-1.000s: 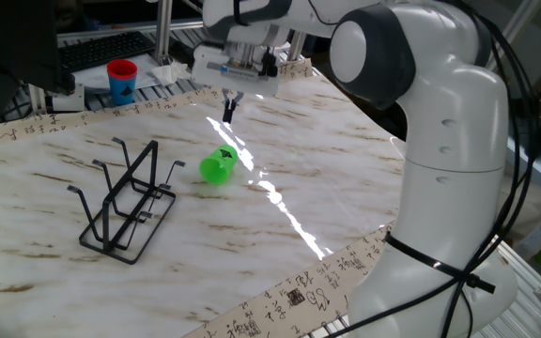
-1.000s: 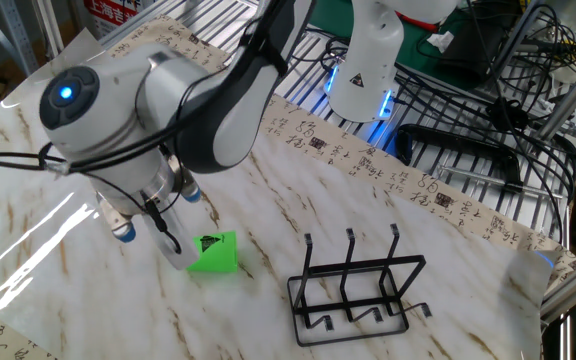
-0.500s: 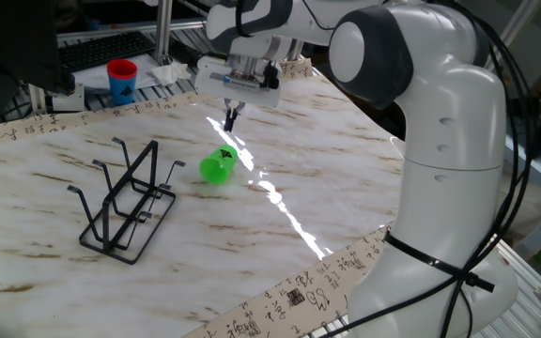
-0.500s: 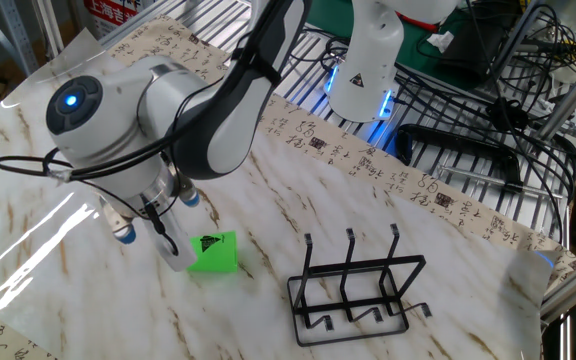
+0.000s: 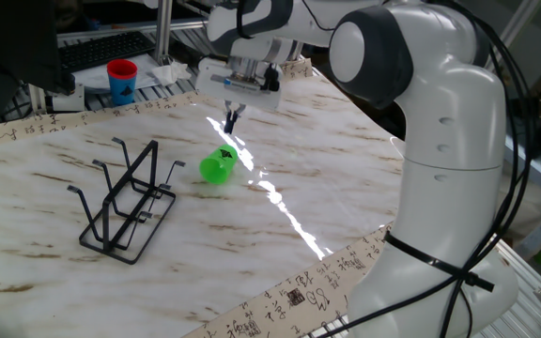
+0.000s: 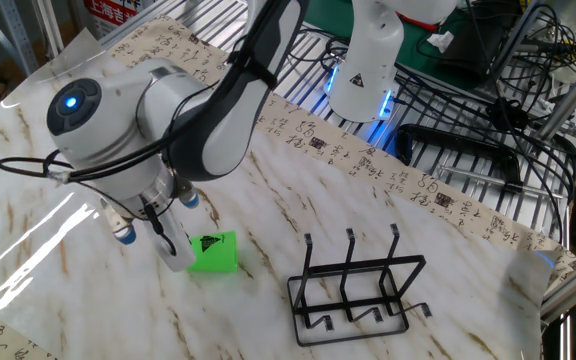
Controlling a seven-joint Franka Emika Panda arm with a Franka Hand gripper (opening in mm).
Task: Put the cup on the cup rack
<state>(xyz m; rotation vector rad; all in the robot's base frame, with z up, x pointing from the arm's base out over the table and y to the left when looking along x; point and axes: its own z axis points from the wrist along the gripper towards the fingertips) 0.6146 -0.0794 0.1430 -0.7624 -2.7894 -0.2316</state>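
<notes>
**Gripper raised above the fallen green cup**

Since one second ago, only the arm has moved: the two-finger gripper [image 5: 231,118] sits slightly lower and further right in the upper centre of one fixed view, while everything on the table has kept its place. Its dark fingertips point down, close together, with nothing between them. The small bright green plastic cup [image 5: 218,165] lies on its side at centre frame on the marbled white table [image 5: 280,169], just below the fingertips and apart from them. In the other fixed view the cup [image 6: 214,252] lies at lower left, and the gripper's own fingertips are hidden behind the wrist. The black thin-wire cup rack [image 5: 125,201] stands at centre left, well apart from the cup. A blue cup with a red inside [image 5: 121,81] stands at upper left.
</notes>
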